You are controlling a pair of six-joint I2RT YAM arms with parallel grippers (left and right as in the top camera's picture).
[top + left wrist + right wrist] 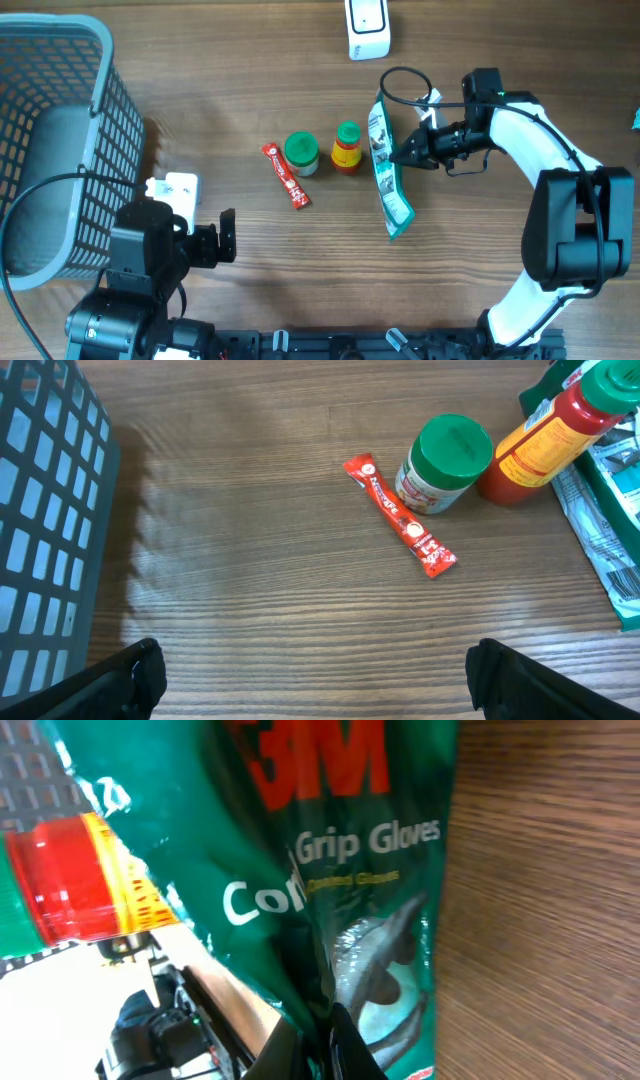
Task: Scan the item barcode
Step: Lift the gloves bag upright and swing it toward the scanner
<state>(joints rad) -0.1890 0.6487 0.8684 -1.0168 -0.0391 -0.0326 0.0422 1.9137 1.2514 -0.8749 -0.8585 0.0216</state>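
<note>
Nearest the base, parked wide open and empty: left hand (pixel 320 678). Farther out, pinched edge-on by closed right hand (pixel 400 155), presumably for carrying to scanner (pixel 367 28) at far counter (pixel 500 40) edge: glove packet (pixel 392 190). Printed front readable from right wrist only; scanner visible from overhead only; barcode visible on packet's back.

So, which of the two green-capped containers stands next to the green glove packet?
The red plastic bottle with the yellow label; the short green-lidded jar stands farther left, beside the flat red sachet.
</note>
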